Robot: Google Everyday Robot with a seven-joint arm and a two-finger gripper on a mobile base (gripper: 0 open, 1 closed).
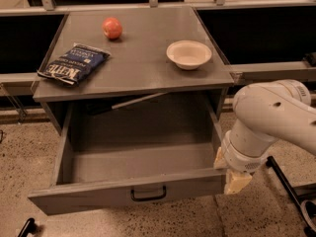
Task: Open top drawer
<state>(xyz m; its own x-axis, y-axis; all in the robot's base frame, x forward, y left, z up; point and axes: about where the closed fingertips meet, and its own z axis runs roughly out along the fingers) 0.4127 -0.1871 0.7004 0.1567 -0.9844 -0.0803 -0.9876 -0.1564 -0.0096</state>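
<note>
The top drawer (98, 195) is a wide grey metal drawer with a small black bar handle (148, 194). It stands pulled far out toward me, and a thin light rod shows at the back of its deep plain grey interior (143, 157). The lower drawer is hidden beneath it. My gripper (228, 174) hangs from the white arm (276, 117) at the right end of the drawer front, right against its corner.
The grey cabinet top (148, 73) carries a red apple (112, 27) at the back, a blue chip bag (74, 63) at the left and a white bowl (189, 54) at the right. A black bar (286, 186) lies on the speckled floor at the right.
</note>
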